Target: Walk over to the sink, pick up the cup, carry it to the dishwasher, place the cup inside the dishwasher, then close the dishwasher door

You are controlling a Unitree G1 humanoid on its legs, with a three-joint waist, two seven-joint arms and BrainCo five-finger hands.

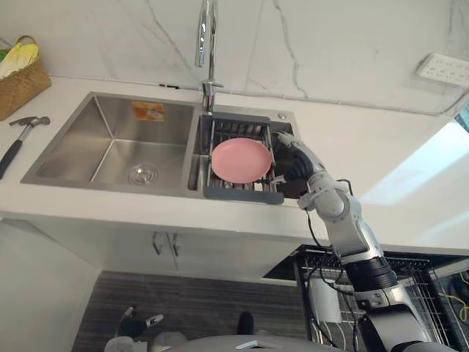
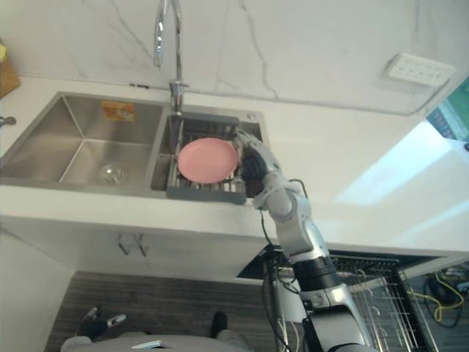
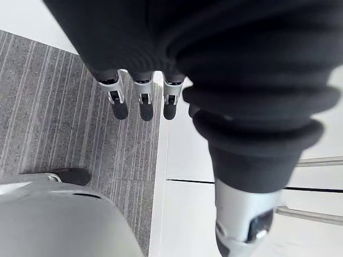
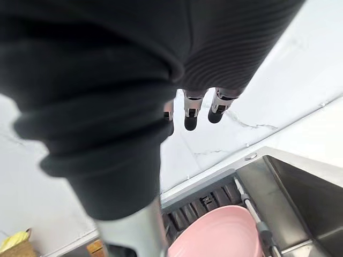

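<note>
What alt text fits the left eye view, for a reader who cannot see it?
The robot's open right hand is at the right edge of a grey drain rack holding a pink dish, in the right basin of the sink. A hammer lies on the counter left of it; a dishwasher rack shows at lower right.

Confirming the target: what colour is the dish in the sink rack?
Pink; the dish shows best in the left eye view.

White counter with sink bears hammer, basket.
</note>
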